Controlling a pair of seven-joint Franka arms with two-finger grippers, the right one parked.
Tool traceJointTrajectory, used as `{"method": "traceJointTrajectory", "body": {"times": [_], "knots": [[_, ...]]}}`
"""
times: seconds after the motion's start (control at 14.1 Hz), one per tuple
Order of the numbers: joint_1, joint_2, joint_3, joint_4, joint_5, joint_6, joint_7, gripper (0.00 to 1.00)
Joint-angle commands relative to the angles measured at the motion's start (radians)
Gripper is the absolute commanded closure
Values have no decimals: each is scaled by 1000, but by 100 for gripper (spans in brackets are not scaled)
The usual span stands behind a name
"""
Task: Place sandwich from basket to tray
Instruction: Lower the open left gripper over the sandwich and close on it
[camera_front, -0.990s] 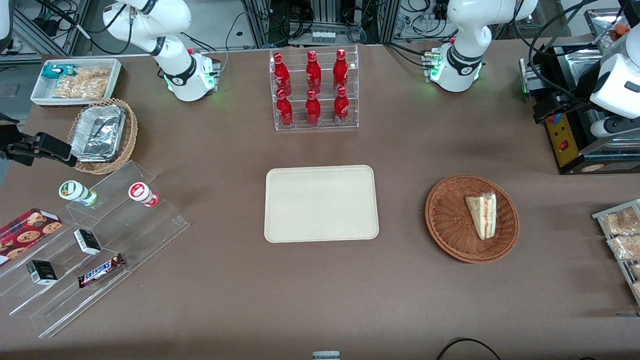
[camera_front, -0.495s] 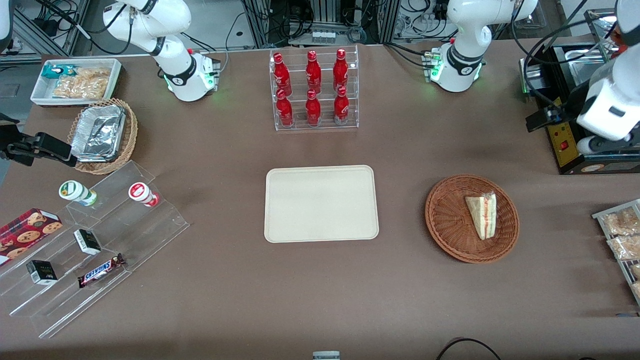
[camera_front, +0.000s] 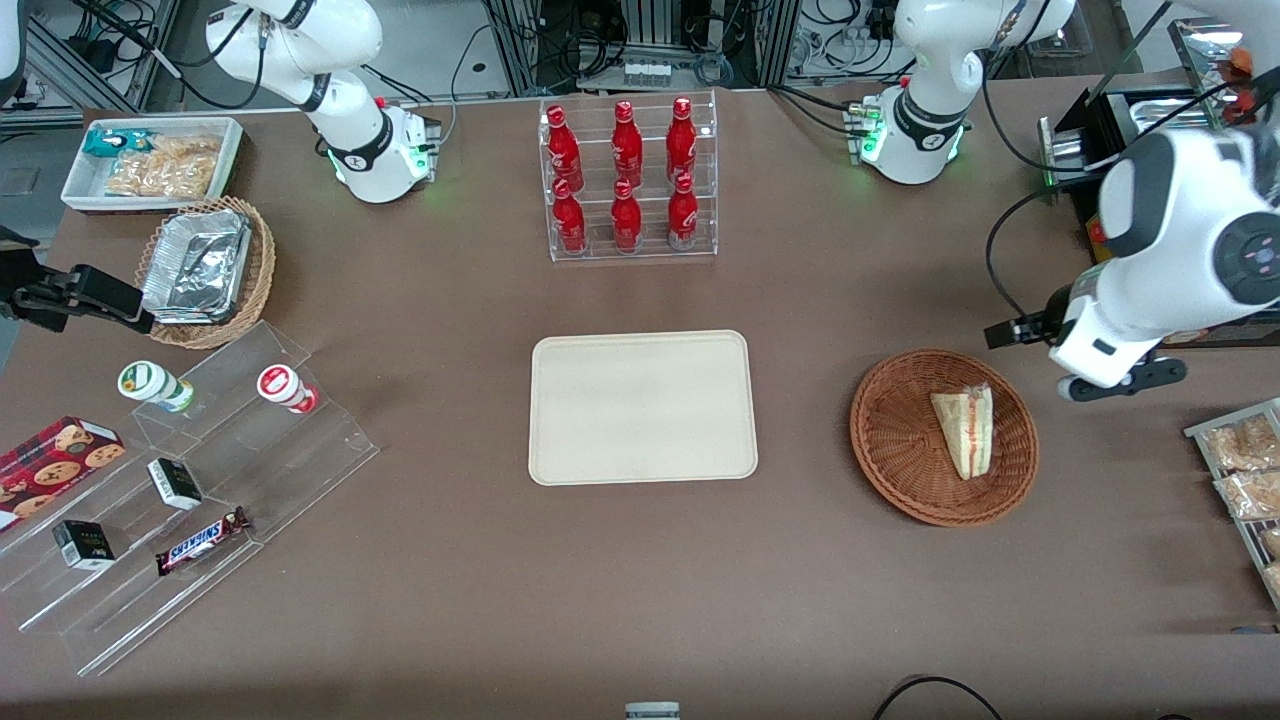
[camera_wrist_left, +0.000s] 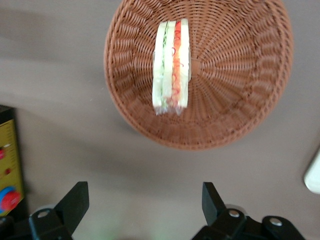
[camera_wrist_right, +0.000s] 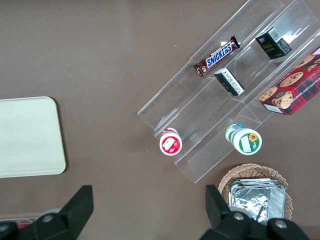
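1. Gripper (camera_wrist_left: 142, 207) of the working left arm hangs above the brown tabletop (camera_front: 640, 580) just off the rim of the round reddish-brown wicker basket (camera_front: 900, 440), toward the working arm's end; its fingers are spread wide with nothing between them.
2. Wrapped triangular white-bread sandwich (camera_front: 965, 430) with red and green filling lies in the basket, off-centre.
3. For a clean pick, the gripper should probably centre over the wedge, close across the two bread faces, and squeeze lightly, since the sandwich looks soft.
4. Bare tabletop lies between the basket and the flat rectangular cream-beige tray (camera_front: 640, 407) at the tabletop's middle; the tray holds nothing.
5. Lifting clear of the basket rim before travelling seems wise.
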Motion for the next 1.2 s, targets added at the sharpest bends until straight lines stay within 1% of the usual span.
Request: {"method": "traceJointTrajectory", "body": {"times": [0.0, 0.21, 0.49, 0.78, 0.85, 0.92, 0.99, 1.13], "knots": [[14, 37, -5, -38, 2, 86, -30, 0], [15, 96, -3, -46, 2, 144, -61, 0], [15, 163, 11, -122, -9, 333, -66, 0], [14, 228, 11, -159, -12, 463, -72, 0], [11, 231, 11, -162, -12, 468, -73, 18], [11, 228, 12, -162, -10, 461, -72, 61], [11, 223, 12, -159, -10, 457, -70, 82], [9, 209, 11, -139, -10, 456, -72, 89]]}}
